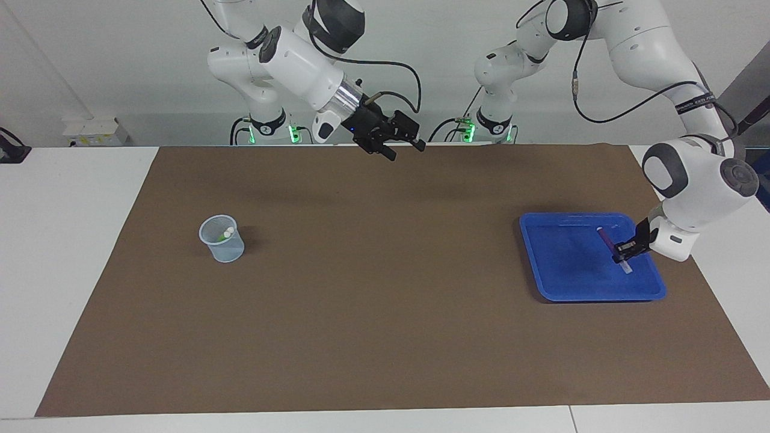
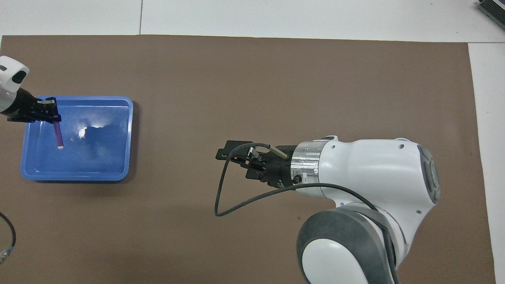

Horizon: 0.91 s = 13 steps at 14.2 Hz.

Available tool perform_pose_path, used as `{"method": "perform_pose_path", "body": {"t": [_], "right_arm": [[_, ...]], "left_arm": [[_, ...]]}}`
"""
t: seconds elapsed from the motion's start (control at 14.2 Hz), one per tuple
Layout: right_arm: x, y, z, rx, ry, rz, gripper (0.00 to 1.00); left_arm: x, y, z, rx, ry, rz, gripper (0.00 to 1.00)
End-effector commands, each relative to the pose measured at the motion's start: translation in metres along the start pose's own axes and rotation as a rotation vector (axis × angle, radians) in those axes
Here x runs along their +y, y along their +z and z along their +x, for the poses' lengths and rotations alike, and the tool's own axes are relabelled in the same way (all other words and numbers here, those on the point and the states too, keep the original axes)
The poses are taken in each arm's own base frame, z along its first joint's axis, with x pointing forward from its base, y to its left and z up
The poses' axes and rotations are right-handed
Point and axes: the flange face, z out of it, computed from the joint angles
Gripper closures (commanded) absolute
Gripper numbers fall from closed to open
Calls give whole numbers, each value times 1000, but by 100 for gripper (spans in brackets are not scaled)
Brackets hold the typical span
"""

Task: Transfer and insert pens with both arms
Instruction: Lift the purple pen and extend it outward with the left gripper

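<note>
My left gripper (image 1: 624, 251) (image 2: 51, 114) is shut on the purple pen (image 1: 607, 239) (image 2: 58, 134). The pen hangs tilted in the air over the blue tray (image 1: 565, 264) (image 2: 98, 157) at the left arm's end of the table. A small pale plastic cup (image 1: 222, 240) stands toward the right arm's end. Two whitish pen ends (image 1: 227, 231) show in it, with a bit of green beside them. My right gripper (image 1: 407, 150) (image 2: 229, 161) waits open and empty, high over the middle of the mat. In the overhead view the right arm hides the cup.
A brown mat (image 1: 385, 288) covers most of the white table (image 1: 72, 240). A black cable loop (image 2: 221, 197) hangs from the right wrist. A white socket box (image 1: 96, 131) lies at the table's corner by the right arm's base.
</note>
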Motion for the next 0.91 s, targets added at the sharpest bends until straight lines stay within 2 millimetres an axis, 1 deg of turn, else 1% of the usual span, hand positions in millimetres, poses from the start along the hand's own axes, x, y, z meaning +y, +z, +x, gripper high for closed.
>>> {"method": "perform_pose_path", "body": {"t": [0.0,0.14,0.35,0.63,0.7,0.84], "right_arm": [[-1,1,-1,5,24,24,0],[-1,1,-1,5,24,24,0],[-5,-1,-2,-2,54,46,0],[-10,-1,-2,-5,62,59,0],[-13,3,-8,-5,51,61,0],[-20,10,-16,42,39,91,0]], "left_arm": [[21,-46,-21,-14,-180,-68,100],[35,-76,-39,-33,-309,-112,100],[50,-118,-64,-74,-509,-205,100],[66,-160,-95,-141,-786,-315,100],[71,-168,-102,-160,-852,-327,100],[90,-182,-121,-174,-946,-332,100]]}}
